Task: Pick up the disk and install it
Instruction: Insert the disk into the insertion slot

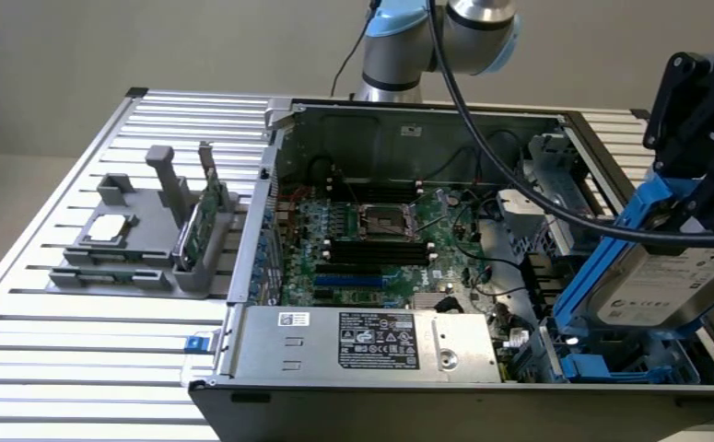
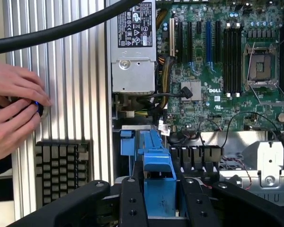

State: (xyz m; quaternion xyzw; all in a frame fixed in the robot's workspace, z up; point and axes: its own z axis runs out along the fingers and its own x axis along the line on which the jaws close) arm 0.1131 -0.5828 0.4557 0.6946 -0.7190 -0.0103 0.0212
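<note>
Gripper [image 1: 701, 198] clamped on disk [image 1: 670, 281], tilted over drive bay [image 1: 602, 368] just below; best squared w/ bay, eased in slow.

Set directly on a ribbed silver metal table [image 1: 87, 341]: an open desktop computer case [image 1: 369, 410], a grey plastic holder [image 1: 123, 267] just beside it at the exterior view's left, a dark keyboard [image 2: 61, 172] near the case, and a small dark device [image 2: 39, 109] under a person's hands [image 2: 14, 85].
</note>
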